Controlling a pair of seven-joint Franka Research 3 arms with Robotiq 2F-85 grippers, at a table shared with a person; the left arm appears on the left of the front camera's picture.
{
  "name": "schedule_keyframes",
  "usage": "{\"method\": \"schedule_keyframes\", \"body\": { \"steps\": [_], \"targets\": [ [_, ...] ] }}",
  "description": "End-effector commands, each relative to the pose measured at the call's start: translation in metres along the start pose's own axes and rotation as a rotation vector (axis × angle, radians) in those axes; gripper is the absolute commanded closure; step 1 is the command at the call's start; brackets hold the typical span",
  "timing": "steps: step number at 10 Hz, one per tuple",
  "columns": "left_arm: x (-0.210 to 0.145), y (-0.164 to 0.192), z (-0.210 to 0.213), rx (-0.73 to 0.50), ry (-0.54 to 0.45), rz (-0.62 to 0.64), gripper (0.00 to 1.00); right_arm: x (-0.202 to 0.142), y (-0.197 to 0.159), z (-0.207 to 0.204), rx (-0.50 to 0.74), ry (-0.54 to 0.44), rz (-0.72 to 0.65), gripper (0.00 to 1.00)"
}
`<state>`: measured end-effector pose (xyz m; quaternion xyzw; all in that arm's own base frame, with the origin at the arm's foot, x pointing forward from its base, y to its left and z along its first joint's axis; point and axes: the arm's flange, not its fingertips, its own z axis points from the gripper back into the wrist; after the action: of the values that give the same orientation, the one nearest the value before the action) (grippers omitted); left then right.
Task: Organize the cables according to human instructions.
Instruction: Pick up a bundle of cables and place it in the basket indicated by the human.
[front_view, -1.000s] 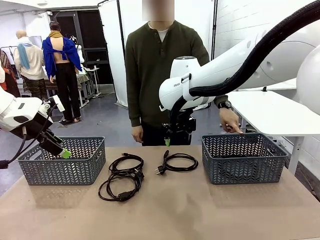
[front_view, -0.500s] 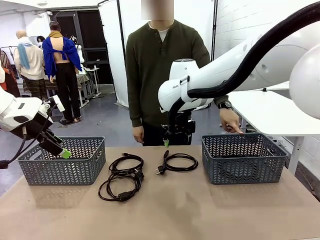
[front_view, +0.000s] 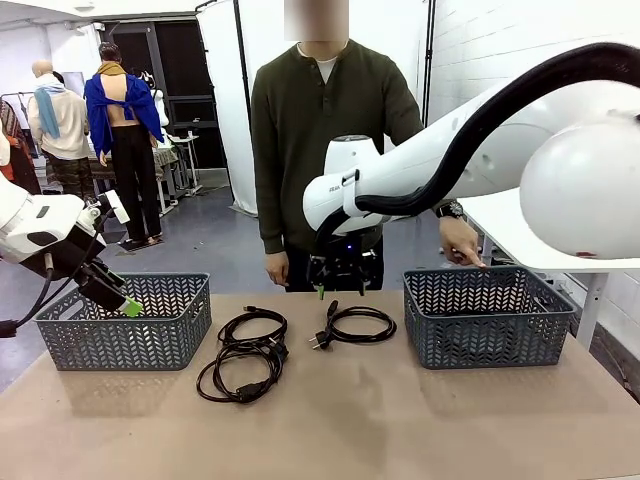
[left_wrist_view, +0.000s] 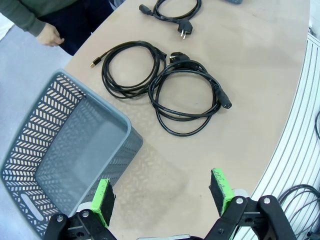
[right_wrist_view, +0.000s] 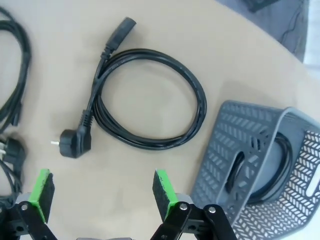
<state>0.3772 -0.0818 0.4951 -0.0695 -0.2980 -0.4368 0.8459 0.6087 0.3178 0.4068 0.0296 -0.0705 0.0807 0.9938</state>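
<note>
Your right jaws hang open over the lone cable (right_wrist_view: 145, 141), bare bench (right_wrist_view: 60, 50) around it and the right basket (right_wrist_view: 225, 130), holding a fourth cable (right_wrist_view: 283, 155), just beside; left jaws open over the left basket (left_wrist_view: 97, 102) corner, two overlapping cables (left_wrist_view: 159, 84) near.

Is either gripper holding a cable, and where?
Nothing is held. Right gripper open above the coiled power cable; left gripper open by the left basket.
</note>
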Motion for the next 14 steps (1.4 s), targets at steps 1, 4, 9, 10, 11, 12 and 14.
{"method": "schedule_keyframes", "body": {
  "steps": [1, 4, 9, 10, 11, 12, 14],
  "targets": [
    [-0.002, 0.002, 0.0, -0.006, 0.0, -0.001, 0.0, 0.017, 0.009, -0.013, -0.062, -0.003, -0.096, 0.0],
    [-0.002, 0.002, 0.0, -0.006, 0.0, -0.001, 0.0, 0.029, 0.005, -0.034, -0.056, -0.008, -0.165, 0.0],
    [-0.002, 0.002, 0.0, -0.006, 0.0, -0.001, 0.0, 0.029, -0.001, -0.048, -0.04, 0.007, -0.175, 0.0],
    [-0.002, 0.002, 0.0, -0.006, 0.0, -0.001, 0.0, 0.029, -0.001, -0.048, -0.04, 0.007, -0.175, 0.0],
    [-0.002, 0.002, 0.0, -0.006, 0.0, -0.001, 0.0, 0.029, -0.001, -0.048, -0.04, 0.007, -0.175, 0.0],
    [-0.002, 0.002, 0.0, -0.006, 0.0, -0.001, 0.0, 0.029, -0.001, -0.048, -0.04, 0.007, -0.175, 0.0],
    [-0.002, 0.002, 0.0, -0.006, 0.0, -0.001, 0.0, 0.034, 0.003, -0.053, -0.041, 0.013, -0.213, 0.0]
  ]
}}
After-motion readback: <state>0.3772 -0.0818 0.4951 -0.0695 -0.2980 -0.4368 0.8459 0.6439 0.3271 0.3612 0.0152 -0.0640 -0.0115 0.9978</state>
